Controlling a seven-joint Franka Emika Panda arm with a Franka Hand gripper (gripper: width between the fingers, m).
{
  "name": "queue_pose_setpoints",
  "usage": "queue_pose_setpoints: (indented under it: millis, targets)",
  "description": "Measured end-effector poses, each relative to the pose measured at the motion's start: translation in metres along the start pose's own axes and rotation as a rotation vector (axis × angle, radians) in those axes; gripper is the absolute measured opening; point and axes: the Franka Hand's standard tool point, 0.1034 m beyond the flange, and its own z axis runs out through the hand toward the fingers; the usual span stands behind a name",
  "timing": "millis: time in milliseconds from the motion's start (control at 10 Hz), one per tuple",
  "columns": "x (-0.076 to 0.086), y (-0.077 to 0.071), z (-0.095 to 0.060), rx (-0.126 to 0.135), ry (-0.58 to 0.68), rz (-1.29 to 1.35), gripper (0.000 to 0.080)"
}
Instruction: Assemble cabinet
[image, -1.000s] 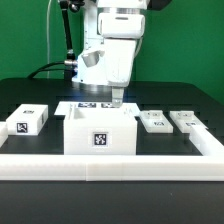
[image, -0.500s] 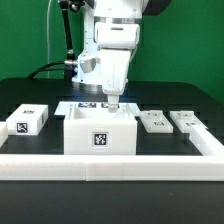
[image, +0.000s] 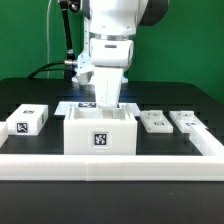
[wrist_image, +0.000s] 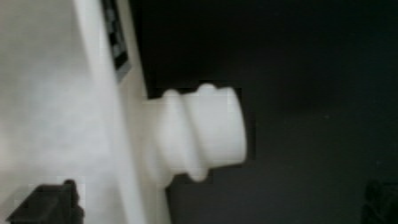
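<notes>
On our gripper (image: 108, 102) the fingers (wrist_image: 50, 203) stand spread; the cabinet (image: 80, 140) wall sits beside one, its round knob (wrist_image: 199, 132) between both

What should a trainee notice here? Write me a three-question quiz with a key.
1. True or false: the fingers grip the small tagged block.
2. How many flat tagged pieces lie on the exterior view's right of the cabinet? A one, B two, C four.
3. Fill in: the small tagged block sits on the exterior view's ___ of the cabinet.
Key: 1 false; 2 B; 3 left.
</notes>
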Motion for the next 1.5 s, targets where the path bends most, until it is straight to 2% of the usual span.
queue_pose_setpoints:
  millis: [200, 500, 700, 800, 900, 1000, 1100, 1500]
  targets:
    - [-0.0008, -0.0045, 0.0083, 0.018, 0.000, 0.003, 0.0798]
    - [-0.0008, -0.0050, 0.0085, 0.019, 0.000, 0.005, 0.0795]
    - [-0.0008, -0.0050, 0.0085, 0.019, 0.000, 0.005, 0.0465]
    - [-0.0008, -0.0050, 0.0085, 0.019, 0.000, 0.005, 0.0465]
    - [-0.0008, -0.0050, 0.0085, 0.019, 0.000, 0.005, 0.0291]
    - [-0.0008, -0.0050, 0.0085, 0.019, 0.000, 0.005, 0.0153]
    - [-0.0007, -0.0049, 0.0084, 0.019, 0.000, 0.004, 0.0052]
    - [-0.0004, -0.0017, 0.0068, 0.005, 0.002, 0.005, 0.0044]
